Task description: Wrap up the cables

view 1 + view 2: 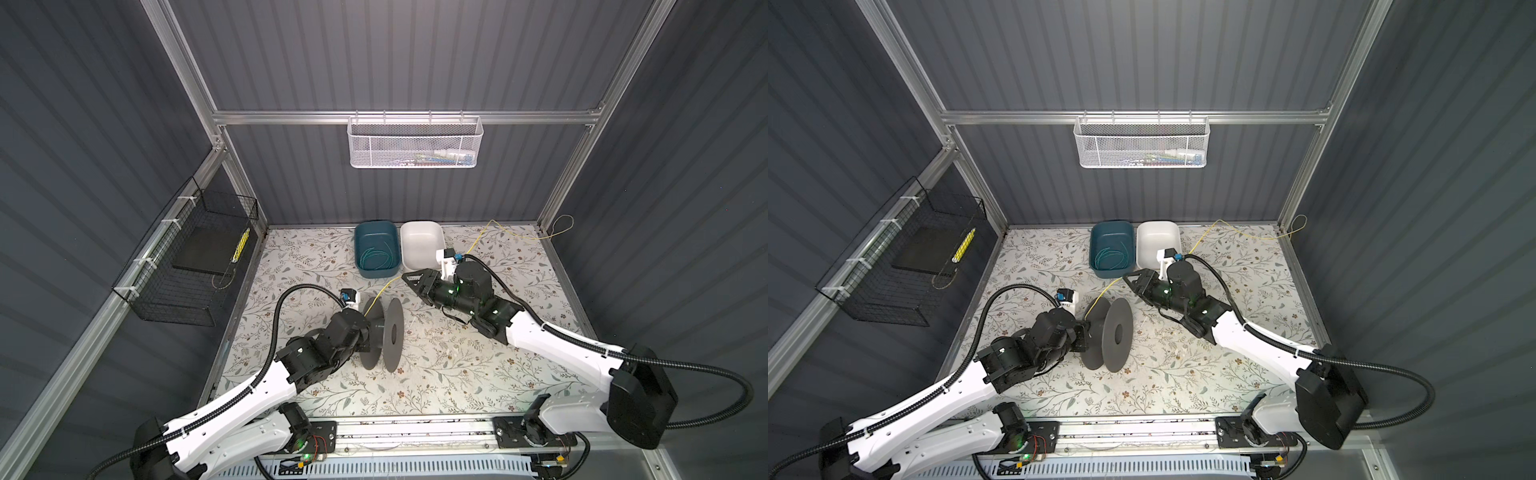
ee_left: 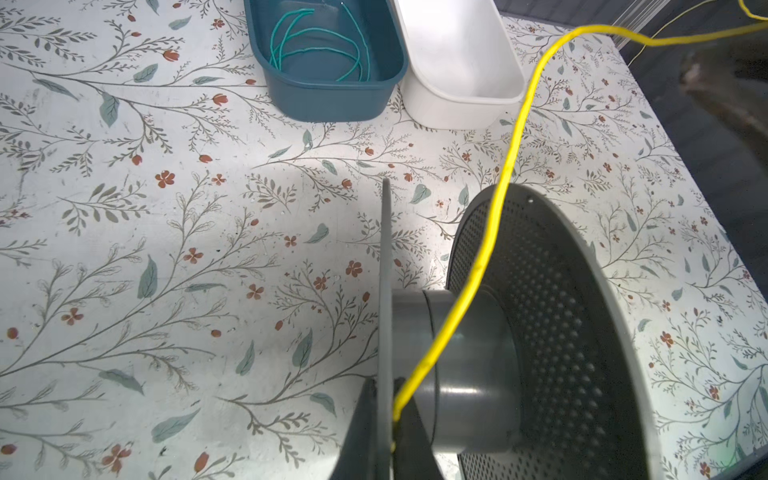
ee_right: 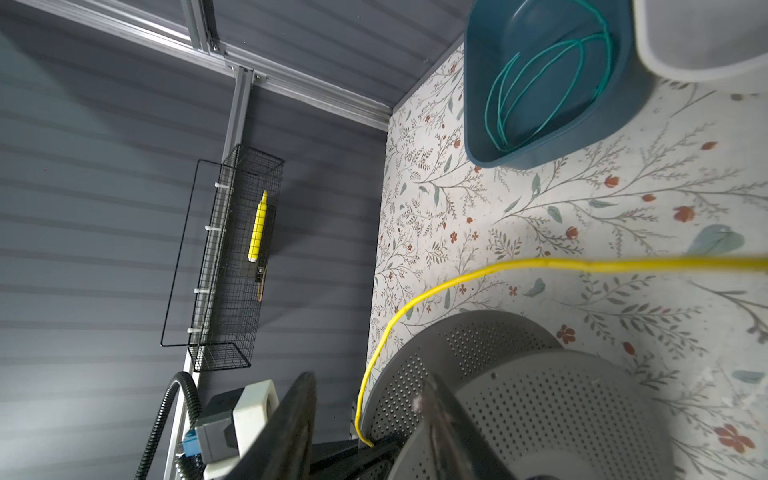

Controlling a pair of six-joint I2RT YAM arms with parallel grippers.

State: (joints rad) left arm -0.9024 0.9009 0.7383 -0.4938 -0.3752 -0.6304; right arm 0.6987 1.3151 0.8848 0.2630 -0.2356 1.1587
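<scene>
On the table (image 1: 415, 374): one grey spool (image 1: 392, 336) stands on the edges of its two round discs, near the middle.
Cables: two. The yellow cable (image 2: 511, 166) runs from the spool, past the right tool (image 1: 412, 279), and off the table's far right edge, where it curls into a loop. The teal cable (image 2: 316, 45) lies curled inside the teal tub (image 1: 374, 270).
Tubs: two, the teal tub and a white tub (image 1: 420, 225), touching side by side at the far edge.
Left tool (image 2: 388, 411): pressed together on the spool's near disc, with the yellow cable's end caught in the same pinch.
Right tool: spread, holding nothing, just beside the yellow cable and on the near side of the white tub.
Wall baskets: two. One white basket (image 1: 415, 145) hangs on the back wall. One black basket (image 1: 183, 257) hangs on the left wall, with one yellow marker (image 3: 258, 226) inside.
Writing: the things in the white basket are too blurred to read.
Room: bare table shows in front of the spool and left of the tubs.
</scene>
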